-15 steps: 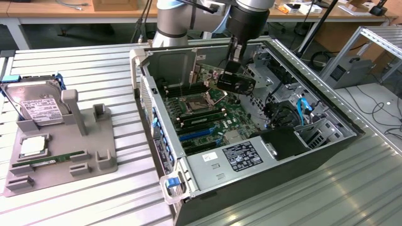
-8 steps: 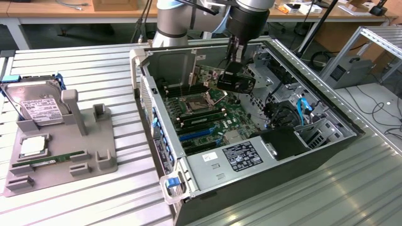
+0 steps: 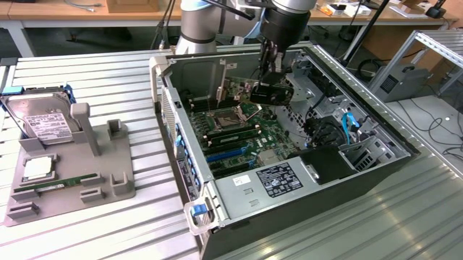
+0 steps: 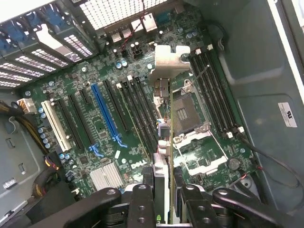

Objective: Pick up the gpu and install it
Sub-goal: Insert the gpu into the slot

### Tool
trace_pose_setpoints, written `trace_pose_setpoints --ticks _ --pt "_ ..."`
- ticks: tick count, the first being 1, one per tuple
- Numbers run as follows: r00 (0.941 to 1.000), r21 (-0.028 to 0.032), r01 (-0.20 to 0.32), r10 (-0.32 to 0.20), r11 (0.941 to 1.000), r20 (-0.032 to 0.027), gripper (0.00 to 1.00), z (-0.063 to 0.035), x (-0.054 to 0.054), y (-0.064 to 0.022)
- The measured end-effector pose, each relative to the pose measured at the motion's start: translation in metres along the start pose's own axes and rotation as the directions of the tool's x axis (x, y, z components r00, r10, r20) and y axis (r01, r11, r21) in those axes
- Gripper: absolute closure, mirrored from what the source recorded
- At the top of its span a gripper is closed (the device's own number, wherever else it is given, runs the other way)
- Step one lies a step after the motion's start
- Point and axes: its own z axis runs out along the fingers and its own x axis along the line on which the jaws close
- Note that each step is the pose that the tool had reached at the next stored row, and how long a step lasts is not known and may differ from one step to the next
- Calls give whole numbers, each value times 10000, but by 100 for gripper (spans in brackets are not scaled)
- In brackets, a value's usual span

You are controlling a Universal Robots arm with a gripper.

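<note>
A ribbed silver metal table point(image 3: 340, 238) spans the exterior view. On it lies a large black and grey tower computer case point(image 3: 289, 222) with its side panel off, taking up the centre and the exterior view's right. Inside it sits a green motherboard point(image 3: 253, 138). A grey and silver robot arm point(image 3: 199, 21) reaches down from the upper middle of the frame into the case. At the exterior view's left rests a grey plastic parts holder point(image 3: 69, 203), with a silver hard drive with a white label point(image 3: 43, 122) standing in it.

The gpu point(image 4: 164, 128), a thin dark expansion card with a silver metal end bracket point(image 4: 168, 59), is inside the case, hanging on edge above the motherboard and apart from it. The wrist view shows it edge-on, running alongside the row of long black expansion slots point(image 4: 137, 109), between the long blue slot point(image 4: 107, 114) and the square silver processor socket point(image 4: 185, 111). The black gripper point(image 4: 165, 204) is clamped narrowly on the card, one finger against each face.

Seating it well likely means:
- keeping the card upright and parallel to its slot
- lining its lower edge along the slot's full length
- lining the bracket up with the rear opening of the case
- pressing straight down with even force

Any tilt could jam a corner or strain the slot. Whether the card hangs exactly over one slot cannot be told
</note>
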Motion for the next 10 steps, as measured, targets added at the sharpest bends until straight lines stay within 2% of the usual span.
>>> trace_pose_setpoints --ticks 3,6,9,10 --pt "9991 -12 427 -427 9991 -2 73 0 0 0" --pt "9953 -27 968 -968 9953 -3 73 0 0 0" --pt "9892 -41 1469 -1469 9891 -3 73 0 0 0" --pt "9852 -48 1716 -1716 9852 -3 73 0 0 0"
